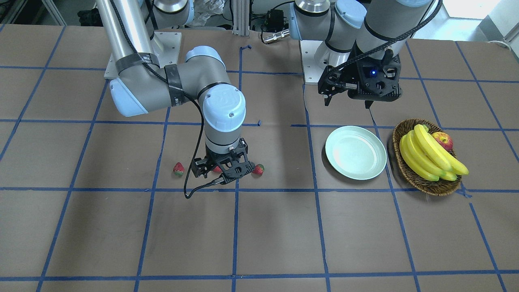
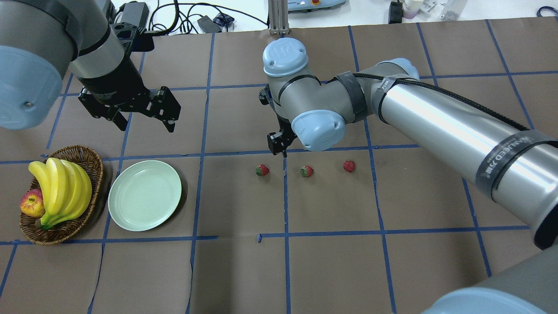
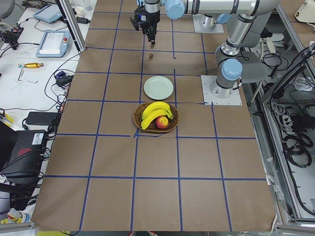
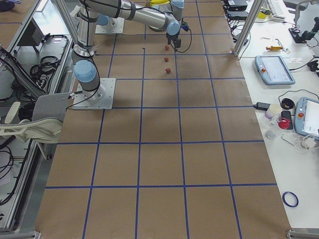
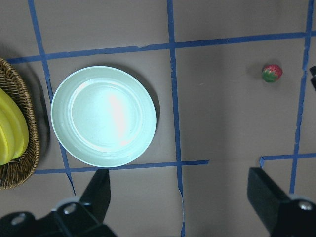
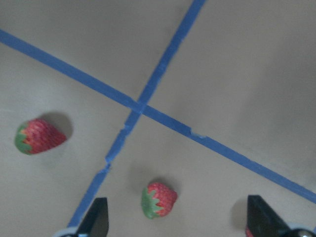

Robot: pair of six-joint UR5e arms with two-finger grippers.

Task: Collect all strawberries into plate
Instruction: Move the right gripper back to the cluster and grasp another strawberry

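Three small red strawberries lie in a row on the brown table: one nearest the plate, a middle one, and a far one. The pale green plate stands empty to their left. My right gripper hovers open above the table near the row. In its wrist view, one strawberry lies between the fingers' line and another sits off to the left. My left gripper hangs open above and behind the plate, holding nothing.
A brown wicker basket with bananas and an apple stands just left of the plate. Blue tape lines grid the brown table. Both arm bases stand at the table's robot-side edge.
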